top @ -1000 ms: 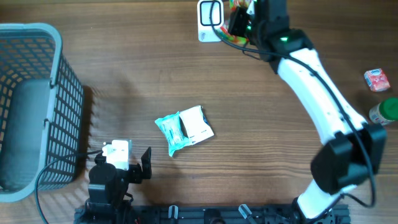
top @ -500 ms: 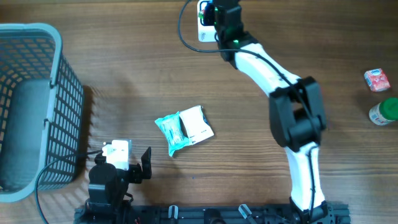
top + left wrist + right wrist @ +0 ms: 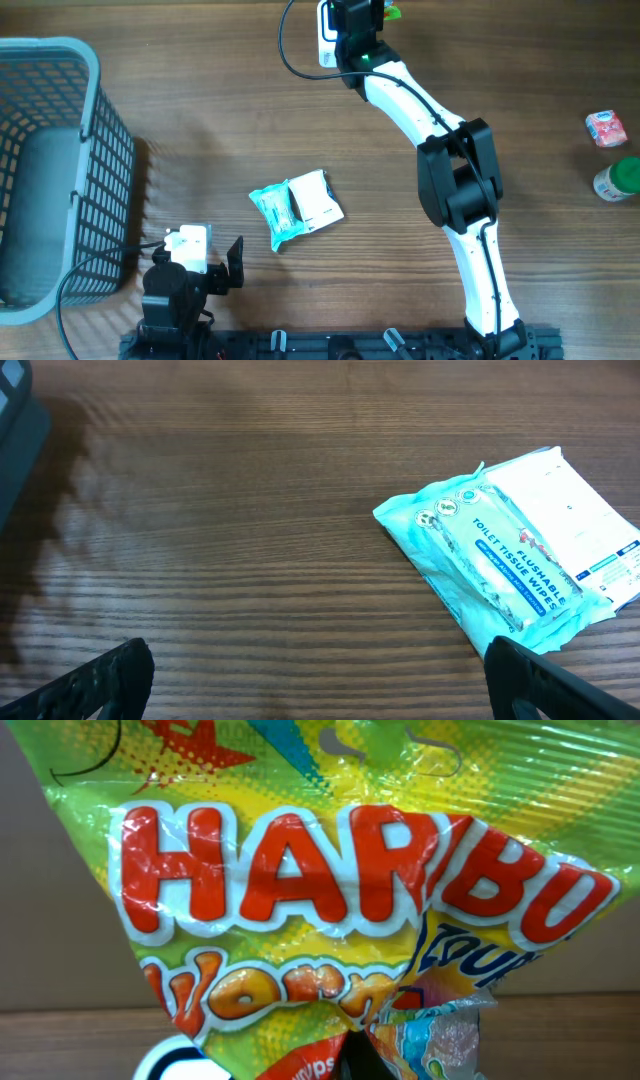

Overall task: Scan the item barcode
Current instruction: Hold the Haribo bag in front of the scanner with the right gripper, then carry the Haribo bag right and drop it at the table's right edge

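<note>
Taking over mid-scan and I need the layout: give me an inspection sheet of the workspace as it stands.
Surface: wooden table, no spills seen.
Job's things: Haribo bag held at the far edge, by the white scanner.
Clutter: wipes pack mid-table; red packet and green-capped bottle at the right edge.
Grippers: right gripper shut on the Haribo bag; left gripper open, holding nothing.
Cables: black cable looping by the scanner; second cable beside the left arm.
Surroundings: grey mesh basket at the left edge.
</note>
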You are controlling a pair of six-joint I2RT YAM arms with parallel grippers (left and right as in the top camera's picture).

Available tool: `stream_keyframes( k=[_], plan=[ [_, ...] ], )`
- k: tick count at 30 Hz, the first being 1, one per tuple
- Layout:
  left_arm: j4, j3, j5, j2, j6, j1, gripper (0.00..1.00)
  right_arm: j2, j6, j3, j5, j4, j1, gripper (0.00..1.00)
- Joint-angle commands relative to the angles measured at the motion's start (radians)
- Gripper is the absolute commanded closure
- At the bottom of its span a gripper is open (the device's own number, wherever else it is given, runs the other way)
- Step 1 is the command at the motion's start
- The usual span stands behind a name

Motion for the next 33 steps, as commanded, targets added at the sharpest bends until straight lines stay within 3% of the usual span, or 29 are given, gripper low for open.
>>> stream_keyframes(
  k=[1, 5, 10, 12, 14, 22, 28, 29, 30, 32, 33],
  plan=[
    [0.003, -0.004, -0.002, -0.003, -0.006, 0.007, 0.0, -0.029, -0.003, 0.067, 0.032, -0.087, 0.005, 0.95],
    [0.003, -0.004, -0.002, -0.003, -0.006, 0.007, 0.0, -0.167, 0.034, 0.163, 0.084, -0.531, -0.011, 0.95],
    [0.003, -0.004, -0.002, -0.003, -0.006, 0.007, 0.0, -0.287, 0.303, 0.163, 0.145, -1.002, -0.13, 0.96],
    [0.003, -0.004, -0.002, -0.003, -0.006, 0.007, 0.0, -0.287, 0.364, 0.159, 0.145, -1.1, -0.223, 0.96],
    [0.003, -0.004, -0.002, -0.003, -0.006, 0.007, 0.0, -0.287, 0.443, 0.134, 0.126, -1.141, -0.322, 0.96],
    [0.003, -0.004, -0.002, -0.003, -0.006, 0.007, 0.0, -0.208, 0.412, -0.085, -0.257, -0.997, -0.676, 0.95],
    [0.003, -0.004, -0.002, -0.003, -0.006, 0.007, 0.0, -0.187, 0.38, -0.137, -0.302, -0.915, -0.796, 0.96],
    [0.003, -0.004, -0.002, -0.003, -0.006, 0.007, 0.0, -0.187, 0.384, -0.137, -0.303, -0.916, -0.824, 0.92],
    [0.003, -0.004, -0.002, -0.003, -0.006, 0.007, 0.0, -0.188, 0.384, -0.135, -0.316, -0.927, -0.844, 0.71],
    [0.003, -0.004, -0.002, -0.003, -0.006, 0.007, 0.0, -0.193, 0.347, -0.125, -0.369, -0.948, -0.858, 0.09],
    [0.003, -0.004, -0.002, -0.003, -0.006, 0.007, 0.0, -0.197, 0.324, -0.113, -0.403, -0.961, -0.85, 0.01]
  ],
)
